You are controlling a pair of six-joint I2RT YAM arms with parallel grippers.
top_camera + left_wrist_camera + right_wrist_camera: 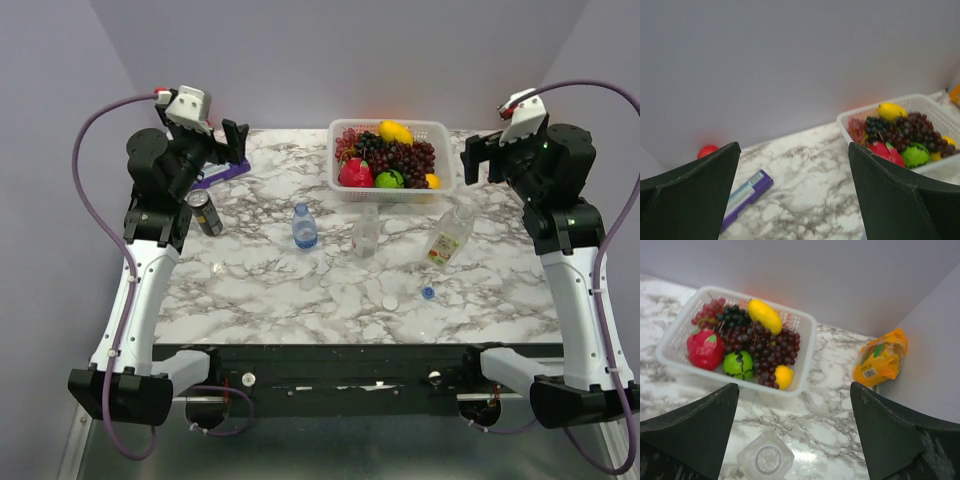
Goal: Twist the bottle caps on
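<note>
The left gripper (238, 142) hangs above the table's 10 o'clock corner. In its wrist view the two dark fingers (690, 200) stand wide apart with nothing between them. Under it, on the white marble-patterned table (260, 290), lies a purple pen-shaped tube (222, 175), and a dark cylindrical drink can (205, 212) sits just toward 6 o'clock from that tube.

The three small clear plastic bottles form a row across the middle. The blue-labelled bottle (305, 228) is upright on the left, and the plain bottle (366, 232) is upright at centre. The yellow-green-labelled bottle (448, 235) is upright on the right.

Two small round plastic caps lie loose at about 6 o'clock from the plain and yellow-green-labelled bottles, touching neither. They are the white cap (390, 303) and, just to its right, the blue cap (428, 293).

A white plastic mesh basket (335, 180) of fruit stands at 12 o'clock.

The right gripper (473, 160) hangs beside the basket at 2 o'clock. Its fingers (890, 440) are spread wide and hold nothing. An orange-wrapped pack (882, 357) lies by the right wall.
</note>
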